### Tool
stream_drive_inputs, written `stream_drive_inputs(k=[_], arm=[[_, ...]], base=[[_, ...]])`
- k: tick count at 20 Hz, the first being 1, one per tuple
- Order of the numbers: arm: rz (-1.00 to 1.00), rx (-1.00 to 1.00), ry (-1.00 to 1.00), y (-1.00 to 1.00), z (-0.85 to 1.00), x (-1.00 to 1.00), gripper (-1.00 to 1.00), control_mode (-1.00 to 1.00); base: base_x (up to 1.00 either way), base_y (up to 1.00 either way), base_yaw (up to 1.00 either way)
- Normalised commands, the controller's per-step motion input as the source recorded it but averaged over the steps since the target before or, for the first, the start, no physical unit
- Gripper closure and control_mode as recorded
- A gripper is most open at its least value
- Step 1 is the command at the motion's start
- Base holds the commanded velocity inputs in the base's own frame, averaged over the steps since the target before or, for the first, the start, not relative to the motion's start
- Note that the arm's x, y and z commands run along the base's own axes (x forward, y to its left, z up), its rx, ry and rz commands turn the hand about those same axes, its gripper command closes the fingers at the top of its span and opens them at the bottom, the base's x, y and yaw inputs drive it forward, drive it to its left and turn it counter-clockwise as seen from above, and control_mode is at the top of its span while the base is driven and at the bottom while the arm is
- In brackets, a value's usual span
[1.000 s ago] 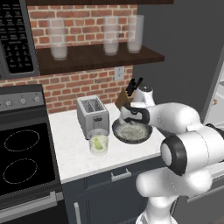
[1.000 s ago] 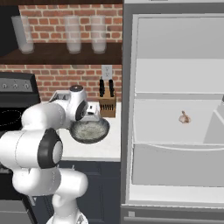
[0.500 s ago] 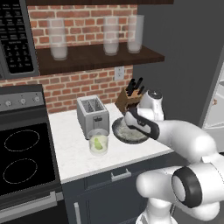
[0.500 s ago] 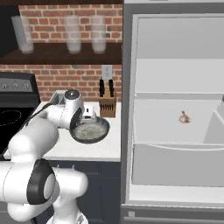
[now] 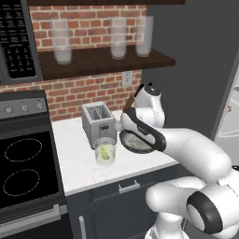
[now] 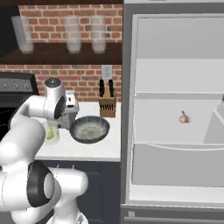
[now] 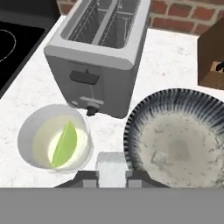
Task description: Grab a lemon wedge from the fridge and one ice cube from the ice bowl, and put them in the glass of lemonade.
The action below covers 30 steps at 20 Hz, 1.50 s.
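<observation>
Item: glass of lemonade. Stands on the white counter, just in front of the silver toaster and just beside the ice bowl. A lemon wedge already floats in the pale liquid, so the fridge half of the job reads as done.

Item: ice bowl. Shallow, dark, ribbed rim, whitish contents with at least one loose cube visible inside. Set close to the glass, likely so that the carry between the two is short.

Item: ice cube. Pale block pinched between the fingertips of the gripper, whose jaws press in on it from both sides. It hangs over the strip of counter between bowl rim and glass rim (nearer the bowl, by the hand view), which suggests the transfer to the glass is in progress.

Item: arm. Reaches forward and left from the base across the counter edge, forearm roughly level, wrist bent so the hand points down at the glass and bowl. In the left base view the hand sits above the bowl, right of the glass.

Item: fridge. Door open, pale shelves; a small garlic-like bulb lies on a middle shelf.

Item: knife block, against the brick wall behind the bowl.
</observation>
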Motion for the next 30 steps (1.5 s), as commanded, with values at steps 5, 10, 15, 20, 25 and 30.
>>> stream_drive_inputs(k=[5,10,15,20,25,30], arm=[[0.13,-0.01,0.04,0.61,-0.06,-0.27,1.00,-1.00],[0.01,0.00,0.03,0.00,-0.46,-0.37,1.00,-1.00],[0.00,0.00,0.00,0.03,-0.16,-0.03,1.00,-1.00],[0.00,-0.01,0.00,0.07,-0.05,0.00,1.00,-1.00],[0.00,0.00,0.00,0.07,0.00,0.00,1.00,-1.00],[0.00,0.00,0.00,0.11,0.00,0.00,1.00,-1.00]], base=[[0.00,0.00,0.00],[0.00,0.00,0.00],[0.00,0.00,0.00],[0.00,0.00,0.00],[0.00,0.00,0.00],[0.00,0.00,0.00]])
